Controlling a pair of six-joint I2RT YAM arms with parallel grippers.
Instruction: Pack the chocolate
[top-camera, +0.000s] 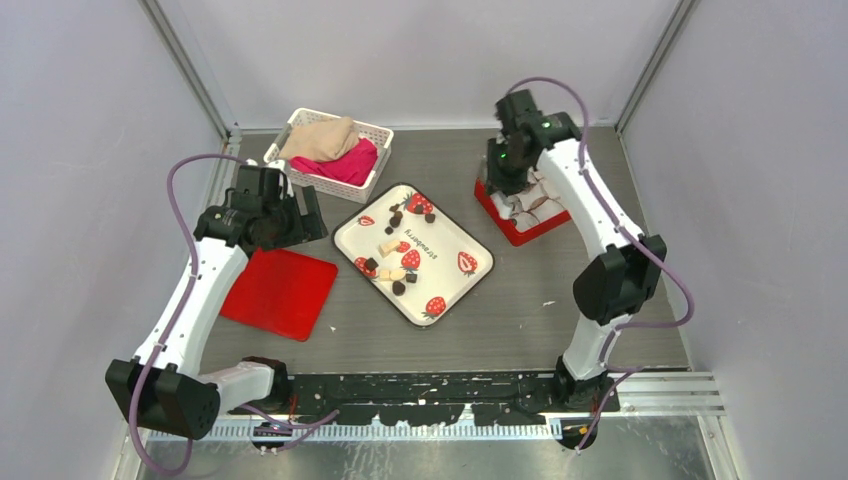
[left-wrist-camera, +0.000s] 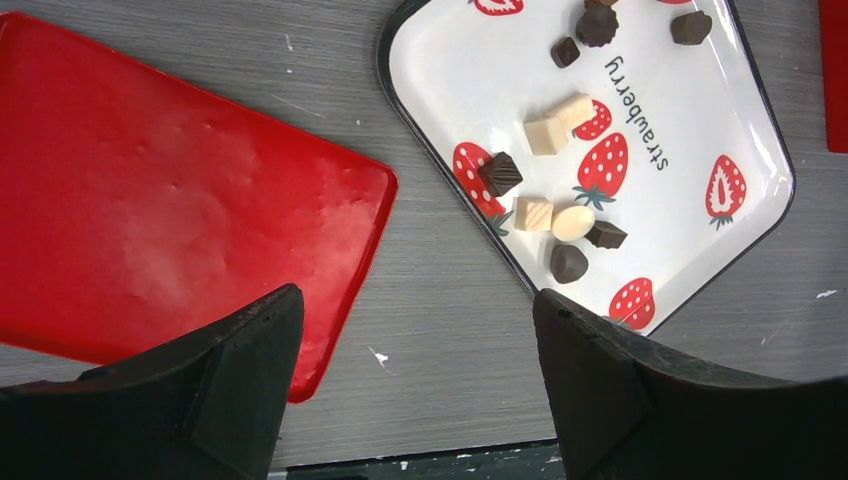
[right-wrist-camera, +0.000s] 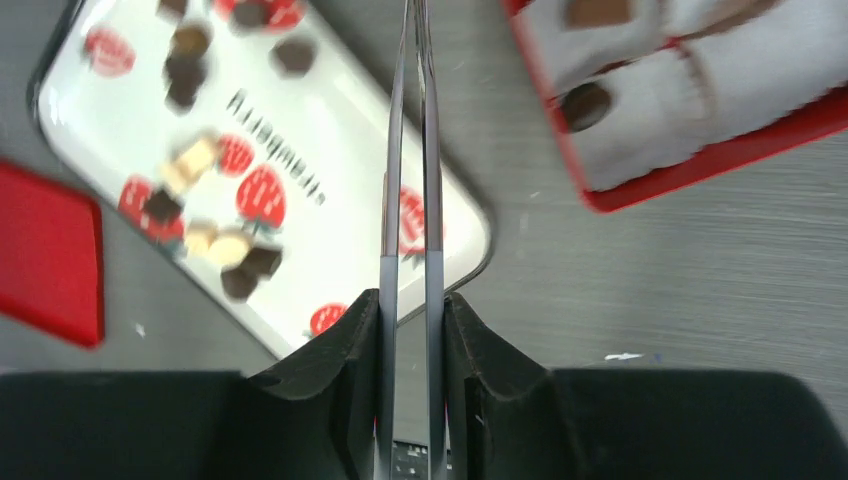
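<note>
Several dark chocolate (left-wrist-camera: 499, 173) lumps lie on the white strawberry-print tray (left-wrist-camera: 690, 110), mixed with a few cream pieces; the same chocolate (top-camera: 398, 287) shows from above on the tray (top-camera: 455, 240). My right gripper (right-wrist-camera: 412, 310) is shut on metal tongs (right-wrist-camera: 432, 200), whose arms run up nearly together with nothing seen between them. It hangs over the red box (right-wrist-camera: 700, 170), where chocolates sit in white compartments. My left gripper (left-wrist-camera: 415, 310) stands open over bare table between the tray and the red lid (left-wrist-camera: 170, 200).
A white basket (top-camera: 330, 150) with beige and pink cloths stands at the back left. The red lid (top-camera: 280, 292) lies flat left of the tray. The red box (top-camera: 515, 225) sits at the back right under my right gripper (top-camera: 510, 165).
</note>
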